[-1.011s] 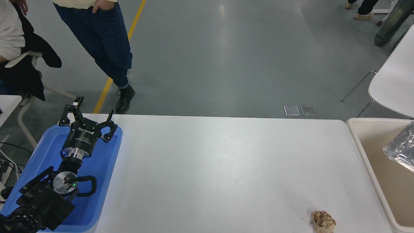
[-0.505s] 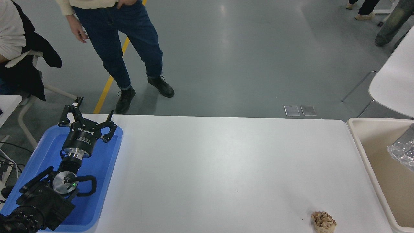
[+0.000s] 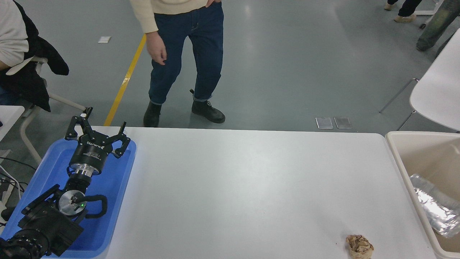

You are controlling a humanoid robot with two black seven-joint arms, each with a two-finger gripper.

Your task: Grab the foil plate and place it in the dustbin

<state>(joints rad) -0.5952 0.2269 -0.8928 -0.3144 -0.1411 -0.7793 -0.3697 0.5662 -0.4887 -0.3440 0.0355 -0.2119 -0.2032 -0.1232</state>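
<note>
Foil plate [image 3: 435, 205] lies inside dustbin [image 3: 399, 162]; I judge placing done. Left gripper [image 3: 96, 135] parked, jaws wide.

The left arm reaches in from the lower left. Its gripper [image 3: 96, 135] points away, jaws spread wide apart.

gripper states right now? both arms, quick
Left gripper: open, holding nothing, parked above the blue tray.
Right gripper: not in view. The foil plate lies inside the dustbin, with nothing gripping it.
</note>
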